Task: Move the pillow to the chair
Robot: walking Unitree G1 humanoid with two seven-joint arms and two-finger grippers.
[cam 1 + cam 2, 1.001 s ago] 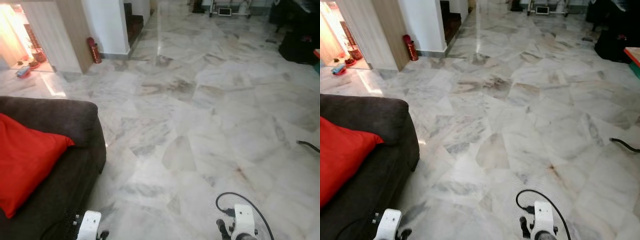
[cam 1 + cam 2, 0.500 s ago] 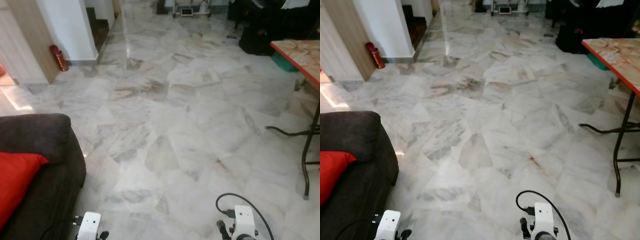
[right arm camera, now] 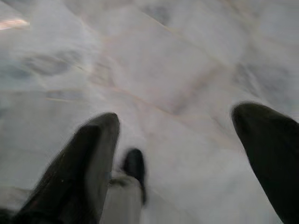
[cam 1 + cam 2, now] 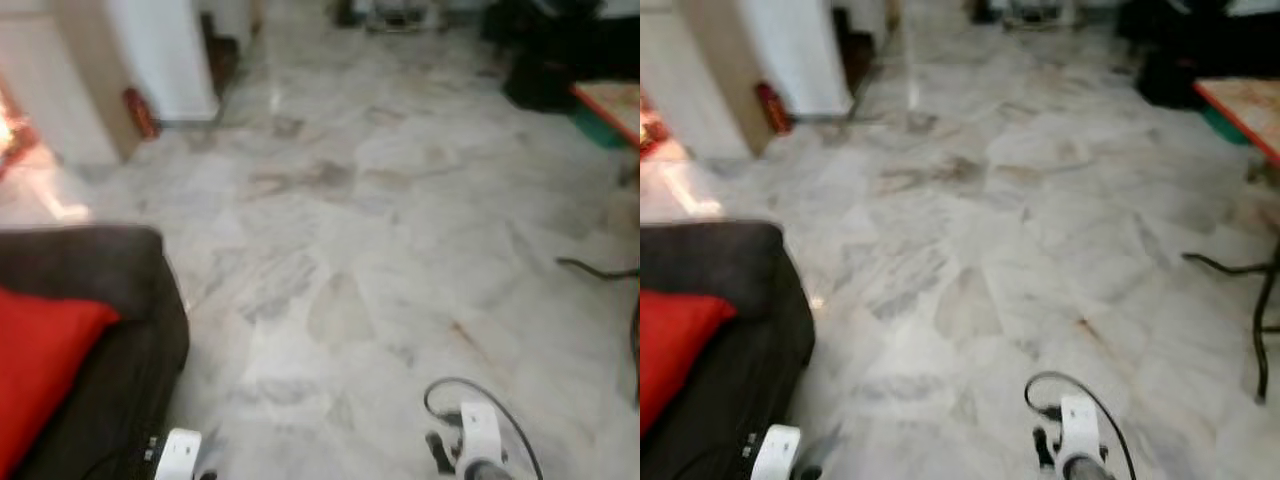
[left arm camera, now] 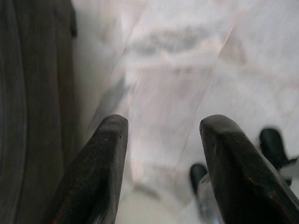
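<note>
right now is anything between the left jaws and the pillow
Nothing visible lies between them. The left gripper hangs open over bare floor beside the sofa; the red pillow lies on the sofa seat, uncovered.

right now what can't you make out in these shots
- Red pillow on the dark sofa: cut off by the left edge of both eye views.
- Table: just a corner and leg, cut by the right edge.
- Chair: cannot tell which item it is.
- Far dark items: motion blur.
- Left gripper and right gripper: open over bare floor, blurred.
</note>
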